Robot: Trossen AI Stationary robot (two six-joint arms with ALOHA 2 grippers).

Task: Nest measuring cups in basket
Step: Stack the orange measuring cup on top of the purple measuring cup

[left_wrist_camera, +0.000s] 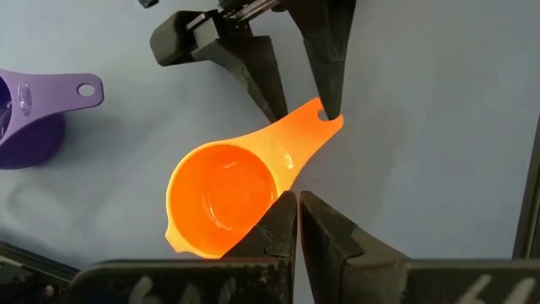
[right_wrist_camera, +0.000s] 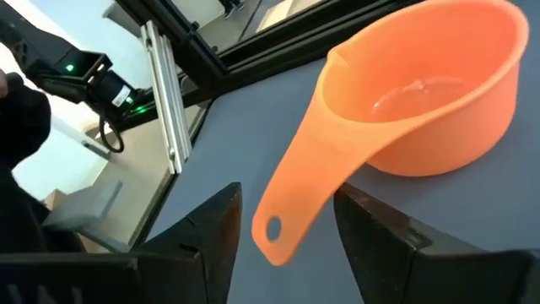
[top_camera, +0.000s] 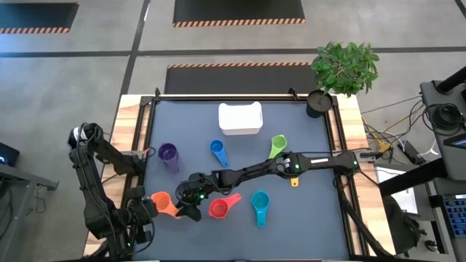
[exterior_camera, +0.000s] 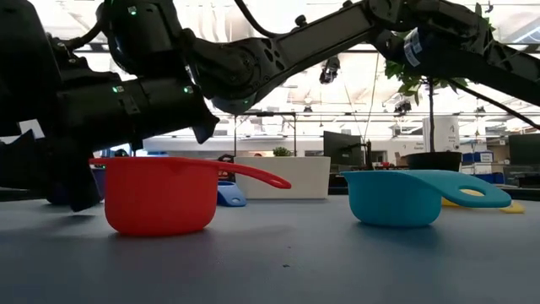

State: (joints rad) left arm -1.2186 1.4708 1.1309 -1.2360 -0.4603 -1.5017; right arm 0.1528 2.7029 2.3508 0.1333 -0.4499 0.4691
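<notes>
Fingers of the right gripper [right_wrist_camera: 283, 232] are spread, one either side of the orange cup's [top_camera: 162, 201] handle at the near-left of the worktop [top_camera: 306, 218], not yet clamped on it. The left gripper [left_wrist_camera: 297, 221] hangs just over the same cup with its fingers pressed together, holding nothing. The step in hand looks like picking up the orange cup; next the right fingers must close on the handle and carry it to the white basket [top_camera: 240, 118], well apart at the far edge. No cup is in the basket yet. No readable writing; the purple cup's [left_wrist_camera: 29, 114] embossed marks are illegible
</notes>
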